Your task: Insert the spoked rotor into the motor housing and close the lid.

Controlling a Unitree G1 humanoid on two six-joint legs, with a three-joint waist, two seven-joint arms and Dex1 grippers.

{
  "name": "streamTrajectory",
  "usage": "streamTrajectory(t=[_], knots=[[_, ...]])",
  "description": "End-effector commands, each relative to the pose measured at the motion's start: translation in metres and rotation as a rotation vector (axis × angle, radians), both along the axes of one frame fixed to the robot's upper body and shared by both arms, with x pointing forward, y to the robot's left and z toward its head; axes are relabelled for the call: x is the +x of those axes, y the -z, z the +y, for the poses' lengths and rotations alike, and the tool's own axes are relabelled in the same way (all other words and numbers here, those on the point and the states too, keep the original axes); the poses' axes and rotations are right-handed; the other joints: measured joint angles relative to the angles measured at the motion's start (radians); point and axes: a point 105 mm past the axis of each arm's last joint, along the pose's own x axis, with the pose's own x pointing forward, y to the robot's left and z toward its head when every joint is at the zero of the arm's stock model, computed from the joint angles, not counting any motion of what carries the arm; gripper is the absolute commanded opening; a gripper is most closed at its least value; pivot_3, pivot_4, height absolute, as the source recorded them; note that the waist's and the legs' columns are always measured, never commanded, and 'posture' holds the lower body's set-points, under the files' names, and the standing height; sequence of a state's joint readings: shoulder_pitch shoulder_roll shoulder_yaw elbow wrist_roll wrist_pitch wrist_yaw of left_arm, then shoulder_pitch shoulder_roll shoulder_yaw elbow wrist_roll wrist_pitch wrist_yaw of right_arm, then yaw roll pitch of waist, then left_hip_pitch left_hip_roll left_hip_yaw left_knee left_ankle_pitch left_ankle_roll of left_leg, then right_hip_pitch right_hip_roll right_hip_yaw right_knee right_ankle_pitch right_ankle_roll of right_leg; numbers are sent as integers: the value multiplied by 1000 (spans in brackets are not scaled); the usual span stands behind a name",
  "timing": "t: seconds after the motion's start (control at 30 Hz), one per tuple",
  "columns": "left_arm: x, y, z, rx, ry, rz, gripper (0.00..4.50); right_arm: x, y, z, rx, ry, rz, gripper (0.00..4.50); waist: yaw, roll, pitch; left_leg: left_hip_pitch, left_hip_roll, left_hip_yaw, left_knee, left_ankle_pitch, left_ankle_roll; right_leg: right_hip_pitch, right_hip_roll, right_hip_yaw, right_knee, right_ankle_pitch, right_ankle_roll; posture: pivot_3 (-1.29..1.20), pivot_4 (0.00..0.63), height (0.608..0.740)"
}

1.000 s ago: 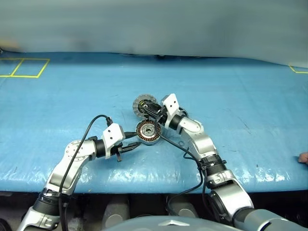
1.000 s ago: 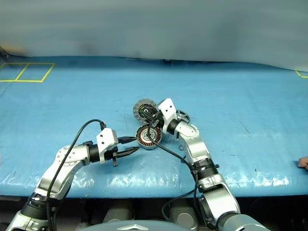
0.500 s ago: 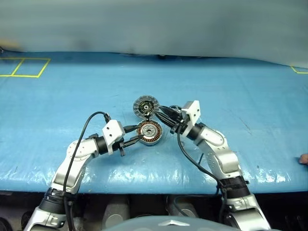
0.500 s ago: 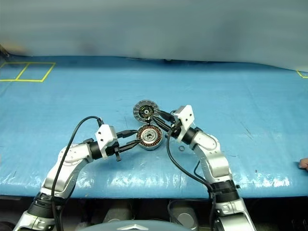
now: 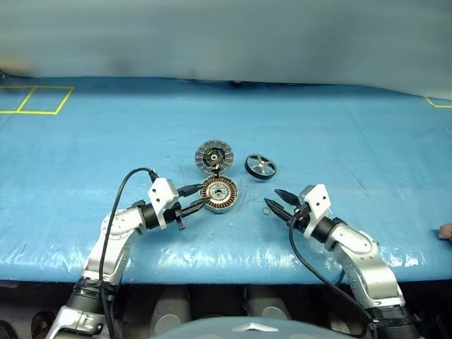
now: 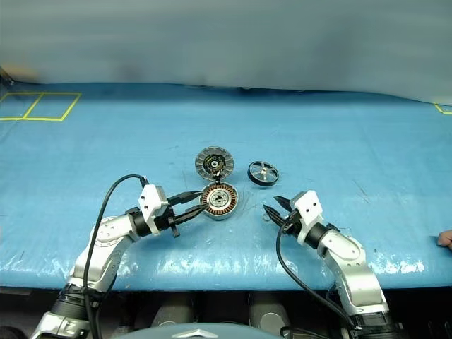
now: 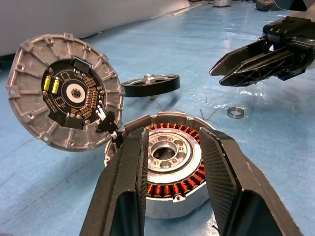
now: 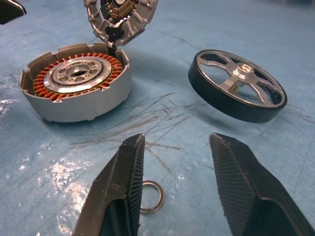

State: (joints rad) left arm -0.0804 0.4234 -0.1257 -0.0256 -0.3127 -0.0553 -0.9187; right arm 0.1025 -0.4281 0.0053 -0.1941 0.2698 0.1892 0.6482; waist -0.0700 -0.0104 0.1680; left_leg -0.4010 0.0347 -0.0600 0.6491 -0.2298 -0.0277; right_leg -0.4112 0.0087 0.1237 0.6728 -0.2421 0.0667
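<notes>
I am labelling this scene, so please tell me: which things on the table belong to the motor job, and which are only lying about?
For the job:
- spoked wheel, lying on the table
- motor ring, between the left hand's fingers
- lid, open and tilted up

Lying about:
- small metal ring, near the open, empty right hand
- yellow tape lines

The spoked rotor (image 5: 260, 167) lies alone on the blue mat (image 5: 353, 127), open on every side. The left gripper (image 5: 197, 197) brackets the motor housing (image 5: 219, 193), blocking its left. The lid (image 5: 213, 155) stands tilted behind it. 1 small ring (image 8: 150, 197) lies under the right gripper (image 5: 274, 201).
</notes>
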Motion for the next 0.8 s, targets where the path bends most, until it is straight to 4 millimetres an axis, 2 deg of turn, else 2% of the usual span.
streamTrajectory(t=[0.03, 0.07, 0.27, 0.47, 0.6, 0.8], knots=[[1, -6, 5, -59, 8, 1, 1702, -2, -3, 7, -27, -24, -29, 3167, 0, 0, 0, 0, 0, 0, 0, 0, 0, 0, 0, 0, 0, 0, 0, 0, 150, 740], [0, -5, 5, -62, 10, 4, 1702, -2, -1, 8, -38, -28, -24, 3524, 0, 0, 0, 0, 0, 0, 0, 0, 0, 0, 0, 0, 0, 0, 0, 0, 150, 740], [-1, 0, 7, -78, 5, 17, 1702, -1, 16, 11, -59, -27, 27, 3524, 2, 0, 0, 0, 0, 0, 0, 0, 0, 1, 0, 0, -1, 0, 0, 0, 150, 740], [-3, 3, 12, -78, -10, 21, 1702, -5, 29, 4, -56, -7, 94, 3524, 2, 0, 0, 0, 0, 0, -1, 0, 0, 1, 0, 0, -2, 0, 0, 0, 150, 740], [-6, 5, 14, -74, -11, 29, 1702, -12, 35, -2, -42, -10, 151, 2694, 2, -1, 0, 0, 0, 0, 0, 0, 0, 1, 0, 0, -2, 0, 0, 0, 150, 740], [-6, 6, 15, -77, -16, 25, 1702, -19, 43, -6, -64, -23, 192, 718, 4, -3, -2, 0, 0, 0, -1, 0, 0, 3, 0, 0, -5, 0, 0, 0, 150, 740]])
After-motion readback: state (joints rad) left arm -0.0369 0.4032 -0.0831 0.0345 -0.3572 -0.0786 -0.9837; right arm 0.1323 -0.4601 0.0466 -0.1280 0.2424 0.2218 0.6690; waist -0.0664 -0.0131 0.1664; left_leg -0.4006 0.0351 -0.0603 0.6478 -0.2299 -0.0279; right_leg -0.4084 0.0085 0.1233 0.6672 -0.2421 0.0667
